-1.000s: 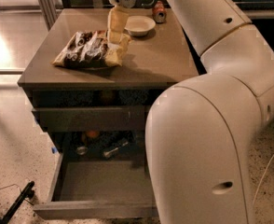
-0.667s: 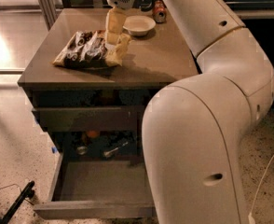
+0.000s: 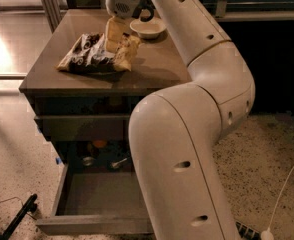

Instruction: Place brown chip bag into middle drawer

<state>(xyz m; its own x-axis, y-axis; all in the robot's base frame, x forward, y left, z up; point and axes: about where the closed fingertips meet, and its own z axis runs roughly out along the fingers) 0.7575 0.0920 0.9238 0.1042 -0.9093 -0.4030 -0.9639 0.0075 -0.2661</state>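
Gripper (image 3: 120, 49) hovers over the brown chip bag (image 3: 87, 58).

The brown chip bag (image 3: 89, 56) lay flat on the cabinet (image 3: 157, 71) top, toward its left front, dark brown with a tan-yellow right end. The gripper (image 3: 119, 43) was above that end. Under the cabinet top, the grey middle drawer (image 3: 99, 196) stood pulled out.

Cabinet top (image 3: 154, 70): bowl (image 3: 148, 28), bag (image 3: 88, 57) under claw (image 3: 121, 44)
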